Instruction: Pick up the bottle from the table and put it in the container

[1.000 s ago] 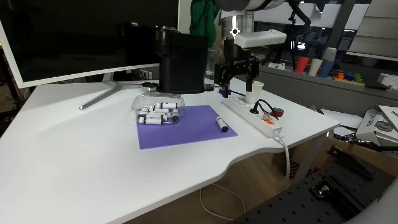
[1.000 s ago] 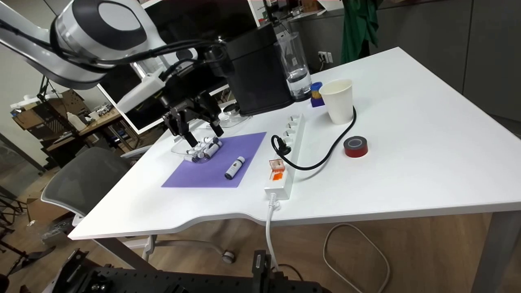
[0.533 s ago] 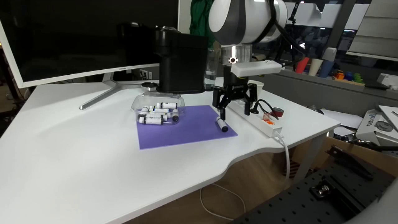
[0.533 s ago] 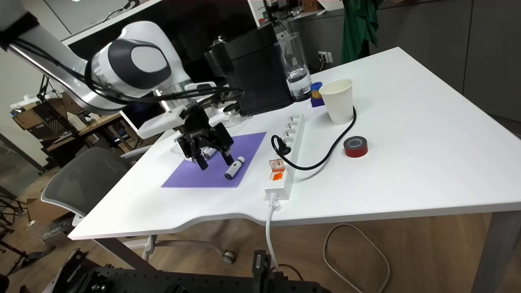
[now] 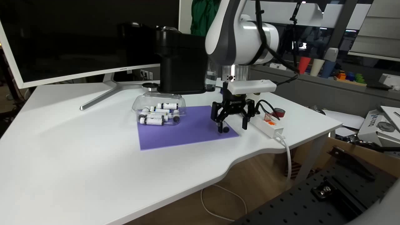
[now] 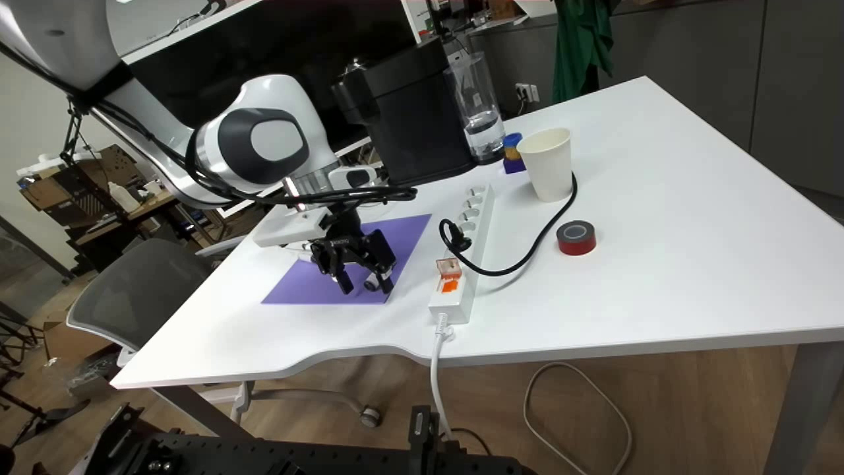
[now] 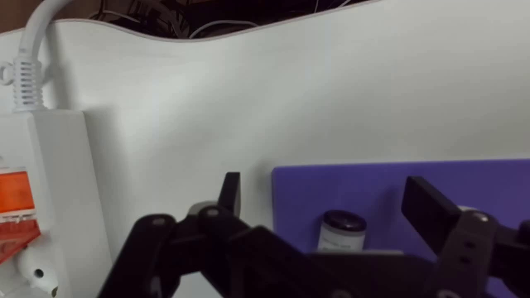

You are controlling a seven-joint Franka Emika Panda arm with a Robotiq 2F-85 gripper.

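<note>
Bottle (image 7: pixel 343 231) on the purple mat (image 7: pixel 323 184), in wrist view between wide-apart fingers (image 7: pixel 427 209).

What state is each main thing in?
Black two-fingered pincer, open
Slim white-labelled bottle, lying on its side
Clear plastic container, holding bottles
Long white power strip, black plug inserted
White paper cup, upright
Round red-black tape roll, flat
White-framed monitor, screen dark
Clear cylindrical vessel, part filled

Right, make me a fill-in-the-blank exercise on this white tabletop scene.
The loose, black-ended white cylindrical bottle lies on a flat rectangular ____ mat.
Other small white bottles lie not outside but ____ the clear rectangular plastic container.
The black two-fingered gripper is not shut but ____.
Missing words: purple; inside; open.
</note>
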